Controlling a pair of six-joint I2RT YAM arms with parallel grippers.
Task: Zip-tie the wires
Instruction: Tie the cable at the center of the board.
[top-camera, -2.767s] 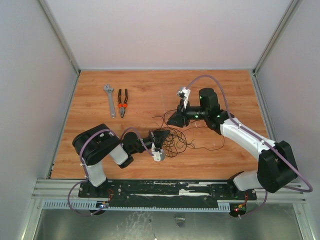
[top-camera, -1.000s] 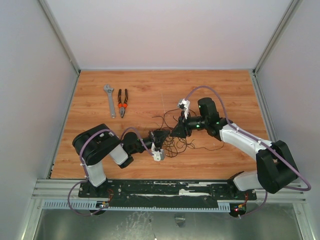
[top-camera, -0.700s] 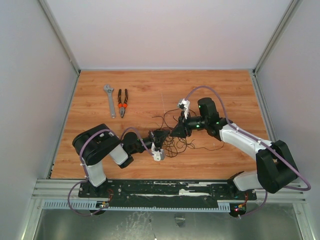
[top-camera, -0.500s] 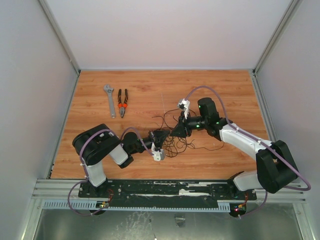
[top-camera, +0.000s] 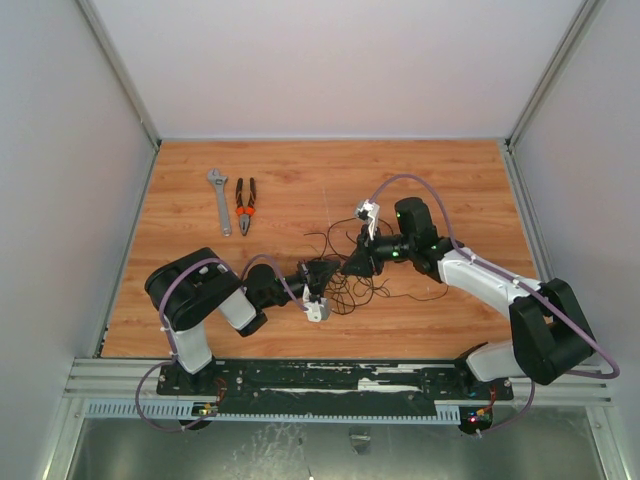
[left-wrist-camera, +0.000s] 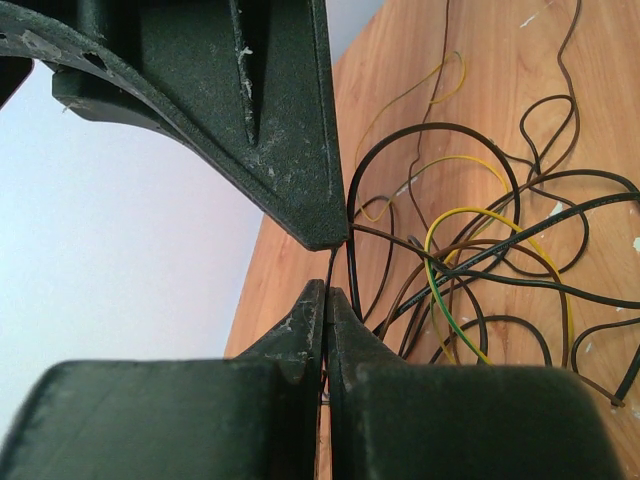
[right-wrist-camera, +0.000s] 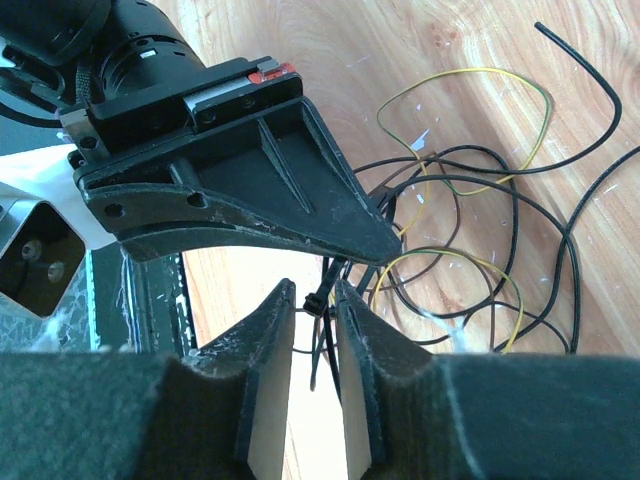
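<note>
Wood-grain table (top-camera: 480, 170), seen from above, with the wires (top-camera: 345, 293) sprawled near its middle as a loose tangle of black and olive-yellow loops. Over the left part of the tangle, nose to nose and almost touching: left gripper (left-wrist-camera: 327, 297) coming in from the left, right gripper (right-wrist-camera: 315, 297) from the right.

In the left wrist view, own fingers (left-wrist-camera: 290, 330) pressed flat together and pinching the zip tie (left-wrist-camera: 331, 268), a thin black strip rising out of the seam toward the tip of the opposite gripper.

In the right wrist view, own fingers parted only narrowly, with the small square head of the strip hanging in the gap, close to one inner face. Contact with the pads not clear enough to call.

Beyond both tips, wire loops lying on the wood, with a yellow-green strand curled among the black ones.

Toward the far left of the table, well apart from the tangle: grey adjustable wrench (top-camera: 218, 200) and, just beside it on the right, pliers (top-camera: 245, 205) with orange-and-black handles. Both laid lengthwise, side by side, not touching.
</note>
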